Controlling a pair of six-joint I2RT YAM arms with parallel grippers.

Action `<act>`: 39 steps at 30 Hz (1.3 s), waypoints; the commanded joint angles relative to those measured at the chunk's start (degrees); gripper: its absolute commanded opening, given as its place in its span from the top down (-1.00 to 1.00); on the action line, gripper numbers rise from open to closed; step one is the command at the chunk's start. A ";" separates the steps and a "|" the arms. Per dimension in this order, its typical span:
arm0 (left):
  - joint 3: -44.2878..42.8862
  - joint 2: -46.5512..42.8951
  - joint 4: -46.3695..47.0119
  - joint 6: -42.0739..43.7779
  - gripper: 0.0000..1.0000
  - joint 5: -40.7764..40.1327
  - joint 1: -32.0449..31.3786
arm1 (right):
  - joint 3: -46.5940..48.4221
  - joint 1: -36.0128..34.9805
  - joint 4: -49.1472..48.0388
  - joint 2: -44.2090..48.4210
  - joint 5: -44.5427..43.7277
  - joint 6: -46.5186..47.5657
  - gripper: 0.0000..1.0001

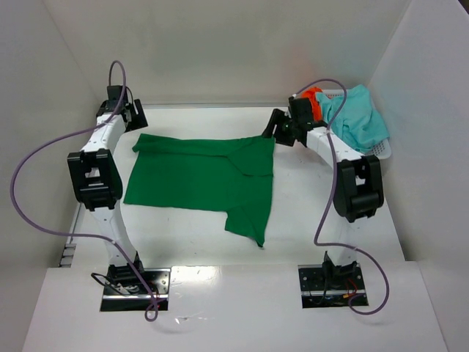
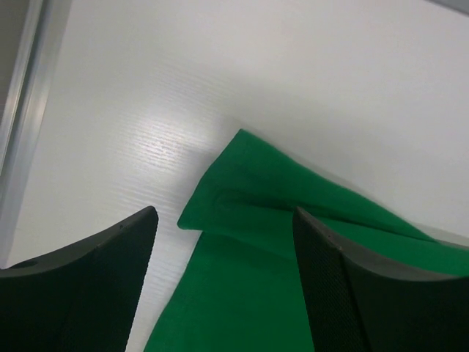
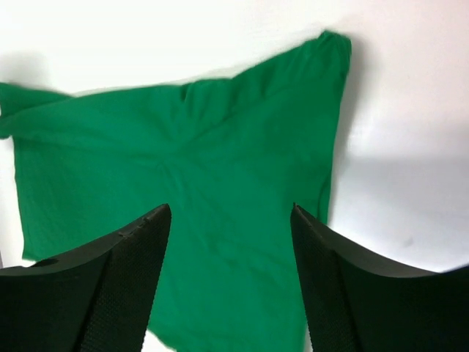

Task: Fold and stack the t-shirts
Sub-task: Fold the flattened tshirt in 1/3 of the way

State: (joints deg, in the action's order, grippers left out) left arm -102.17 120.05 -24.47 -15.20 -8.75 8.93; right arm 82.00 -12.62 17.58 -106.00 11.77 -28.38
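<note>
A dark green t-shirt (image 1: 198,180) lies spread flat on the white table, one sleeve reaching toward the near side. My left gripper (image 1: 136,116) hovers open over its far left corner (image 2: 249,183), with nothing between the fingers (image 2: 224,213). My right gripper (image 1: 273,129) hangs open over the shirt's far right corner, and the green cloth (image 3: 220,132) shows below its empty jaws (image 3: 230,209). A light teal t-shirt (image 1: 359,117) and an orange t-shirt (image 1: 314,95) sit bunched in the basket at the back right.
The white mesh basket (image 1: 381,150) stands against the right wall behind the right arm. White walls close the table at the back and both sides. A metal rail (image 2: 22,110) runs along the table's left edge.
</note>
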 commanded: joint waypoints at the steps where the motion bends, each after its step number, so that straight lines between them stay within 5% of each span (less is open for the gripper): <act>1: -1.98 -3.24 0.73 -0.53 -0.64 2.43 -1.01 | 5.18 -0.12 -0.80 -6.13 0.62 0.26 -0.41; 7: -1.19 0.71 0.74 -1.93 -0.51 6.11 -2.25 | 10.90 -0.12 -0.80 -13.09 1.15 0.26 -0.25; 14: -1.72 5.89 2.14 -3.69 0.26 9.11 -2.78 | 15.03 -0.12 0.35 -19.33 1.15 0.26 0.07; 19: -2.77 9.14 1.62 -3.69 0.28 7.88 -2.78 | 16.79 -0.12 1.66 -21.79 1.15 1.40 -0.06; 29: -6.11 15.12 1.09 -5.36 0.92 3.23 -2.78 | 14.95 -0.12 2.19 -21.80 1.33 2.10 0.35; 39: -10.24 17.41 2.23 -6.60 0.97 1.81 -2.25 | 10.73 0.41 1.66 -21.27 0.80 2.10 0.51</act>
State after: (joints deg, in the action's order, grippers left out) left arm -110.21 135.44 -23.11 -20.14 -5.93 5.96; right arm 94.08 -12.45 18.74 -127.37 12.95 -27.14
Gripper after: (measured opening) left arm 0.014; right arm 0.250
